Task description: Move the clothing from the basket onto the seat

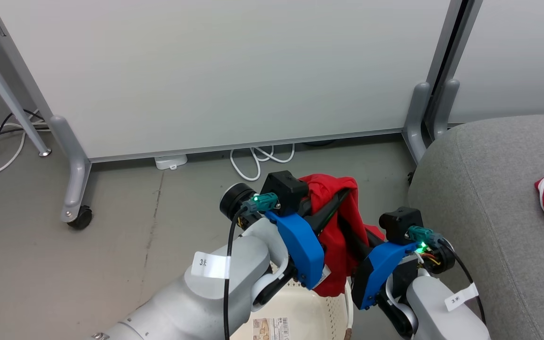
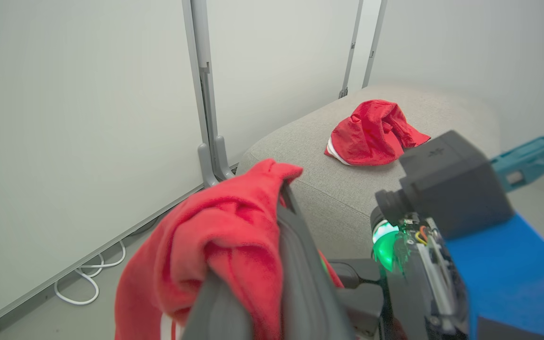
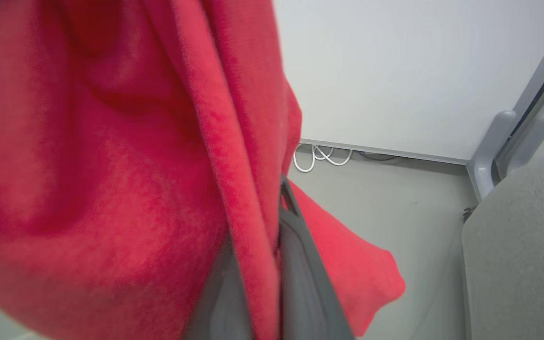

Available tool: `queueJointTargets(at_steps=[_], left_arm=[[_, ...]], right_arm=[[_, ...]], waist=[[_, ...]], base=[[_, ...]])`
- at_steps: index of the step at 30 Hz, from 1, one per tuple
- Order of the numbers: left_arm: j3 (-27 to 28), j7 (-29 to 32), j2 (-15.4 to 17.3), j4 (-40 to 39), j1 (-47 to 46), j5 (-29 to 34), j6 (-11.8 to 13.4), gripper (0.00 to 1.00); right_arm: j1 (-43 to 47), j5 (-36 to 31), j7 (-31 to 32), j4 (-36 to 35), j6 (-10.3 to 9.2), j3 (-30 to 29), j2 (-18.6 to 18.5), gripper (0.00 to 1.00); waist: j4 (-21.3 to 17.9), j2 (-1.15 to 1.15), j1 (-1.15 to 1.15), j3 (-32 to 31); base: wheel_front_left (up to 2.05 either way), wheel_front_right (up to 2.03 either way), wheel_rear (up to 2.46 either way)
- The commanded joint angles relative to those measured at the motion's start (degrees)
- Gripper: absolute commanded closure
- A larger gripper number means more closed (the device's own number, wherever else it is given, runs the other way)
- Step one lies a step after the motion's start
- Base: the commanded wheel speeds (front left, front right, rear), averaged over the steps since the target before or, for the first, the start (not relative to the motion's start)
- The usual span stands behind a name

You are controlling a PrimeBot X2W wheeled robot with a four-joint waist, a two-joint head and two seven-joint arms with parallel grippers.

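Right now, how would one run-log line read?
left claw: shut on held garment | right claw: same | basket: below | second garment: on seat

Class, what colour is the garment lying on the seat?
Red garment with white trim; left wrist view.

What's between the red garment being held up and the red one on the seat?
In the left wrist view, bare grey seat separates the held garment from the second garment.
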Motion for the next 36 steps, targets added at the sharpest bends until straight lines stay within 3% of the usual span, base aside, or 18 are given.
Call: queueJointTargets(at_steps=[1, 9, 10, 11, 12, 13, 14, 15, 16, 25, 36], left_arm=[[0.44, -0.31, 0.24, -0.07, 0.10, -0.27, -0.07, 1.00], [0.49, -0.30, 0.15, -0.51, 0.78, -1.40, -0.07, 1.00], [0.51, -0.30, 0.15, -0.57, 0.98, -1.67, -0.07, 0.87], [0.57, -0.30, 0.15, -0.61, 1.25, -1.98, -0.07, 0.68], [0.58, -0.30, 0.19, -0.66, 1.44, -2.01, -0.07, 0.57], [0.58, -0.30, 0.19, -0.66, 1.44, -2.01, -0.07, 0.57], [0.66, -0.30, 0.39, -0.76, 1.71, -1.95, -0.07, 0.15], [0.66, -0.30, 0.39, -0.76, 1.71, -1.95, -0.07, 0.15], [1.48, -0.30, 0.71, -0.84, 1.90, -1.07, -0.07, 0.00], [7.94, -0.30, 3.11, -2.83, 7.96, 4.30, -0.07, 0.00], [21.29, -0.30, 9.58, -14.20, 21.98, 14.73, -0.07, 0.00]], right_arm=[[-0.93, 0.03, -0.43, 0.26, 0.01, -0.10, -0.07, 1.00], [-1.26, 0.14, -1.34, 0.90, 0.01, -0.34, -0.07, 1.00], [-1.32, 0.13, -1.40, 0.98, 0.01, -0.41, -0.07, 1.00], [-1.33, 0.12, -1.51, 1.05, 0.01, -0.49, -0.07, 1.00], [-1.34, 0.11, -1.60, 1.13, 0.01, -0.57, -0.07, 1.00], [-1.34, 0.11, -1.60, 1.13, 0.01, -0.57, -0.07, 1.00], [-1.45, 0.05, -1.71, 1.24, 0.01, -0.77, -0.07, 1.00], [-1.45, 0.05, -1.71, 1.24, 0.01, -0.77, -0.07, 1.00], [-1.60, 0.01, -1.94, 1.22, 0.01, -0.94, -0.07, 1.00], [-1.73, -0.53, -2.38, 0.60, 0.01, -1.99, -0.07, 1.00], [-0.66, -1.88, -2.83, -0.40, 0.01, -5.35, -0.07, 1.00]], waist=[[-0.03, 0.00, 0.00, -0.01], [0.09, 0.00, 0.00, -0.12], [0.09, 0.00, 0.00, -0.15], [0.09, 0.00, 0.00, -0.18], [0.09, 0.00, 0.00, -0.20], [0.09, 0.00, 0.00, -0.20], [0.08, 0.00, 0.00, -0.22], [0.08, 0.00, 0.00, -0.22], [-0.02, 0.00, 0.00, -0.23], [-0.35, 0.00, 0.00, 0.09], [-0.02, 0.00, 0.00, 0.57]], base=[[0.00, 0.00, 0.00], [0.00, 0.00, 0.00], [0.00, 0.00, 0.00], [0.00, 0.00, 0.00], [0.00, 0.00, 0.00], [0.00, 0.00, 0.00], [0.00, 0.00, 0.00], [0.00, 0.00, 0.00], [0.00, 0.00, 0.00], [0.00, 0.00, 0.00], [0.00, 0.00, 0.00]])
